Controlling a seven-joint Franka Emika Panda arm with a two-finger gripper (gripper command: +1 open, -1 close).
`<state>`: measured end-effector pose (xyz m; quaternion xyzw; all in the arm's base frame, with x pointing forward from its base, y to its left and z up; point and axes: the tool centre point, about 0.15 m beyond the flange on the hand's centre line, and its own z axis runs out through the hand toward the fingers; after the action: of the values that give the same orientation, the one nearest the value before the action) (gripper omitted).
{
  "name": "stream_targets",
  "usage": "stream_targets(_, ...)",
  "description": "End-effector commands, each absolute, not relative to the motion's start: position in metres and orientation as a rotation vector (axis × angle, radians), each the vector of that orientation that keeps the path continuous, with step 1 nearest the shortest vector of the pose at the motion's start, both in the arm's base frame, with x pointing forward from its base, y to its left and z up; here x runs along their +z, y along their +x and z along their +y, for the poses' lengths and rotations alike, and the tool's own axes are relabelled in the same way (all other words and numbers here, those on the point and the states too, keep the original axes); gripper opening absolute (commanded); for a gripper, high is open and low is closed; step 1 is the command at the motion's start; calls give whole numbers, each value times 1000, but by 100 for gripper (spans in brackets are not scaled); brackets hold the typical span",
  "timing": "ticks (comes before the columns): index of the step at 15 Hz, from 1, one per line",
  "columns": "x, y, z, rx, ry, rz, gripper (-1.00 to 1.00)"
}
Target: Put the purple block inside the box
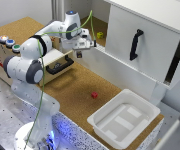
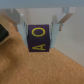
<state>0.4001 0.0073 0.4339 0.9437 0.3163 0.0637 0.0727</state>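
The purple block [image 2: 39,40] has yellow letters on its faces and sits between my fingers [image 2: 23,27] in the wrist view. My gripper [image 2: 39,35] is shut on it and holds it above the cork surface. In the exterior view my gripper [image 1: 80,50] hangs high over the back of the cork table, next to the tan drawer unit, with the block [image 1: 79,54] as a small dark shape at its tips. The box [image 1: 125,117], a wide shallow white tub, stands empty at the exterior view's lower right, well away from the gripper.
A small red block [image 1: 94,95] lies on the cork [image 1: 75,90] between the gripper and the tub. The tan drawer unit [image 1: 60,62] with a black handle is beside the gripper. A big white cabinet [image 1: 140,40] with an open door stands behind. A yellow-green object [image 1: 100,35] sits further back.
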Motion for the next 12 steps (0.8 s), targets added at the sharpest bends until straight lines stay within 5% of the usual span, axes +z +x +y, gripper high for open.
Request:
stream_targets(1, 415, 384, -73, 258, 2884, 661, -100)
stream_targets(12, 359, 392, -288, 147, 2906, 142, -100)
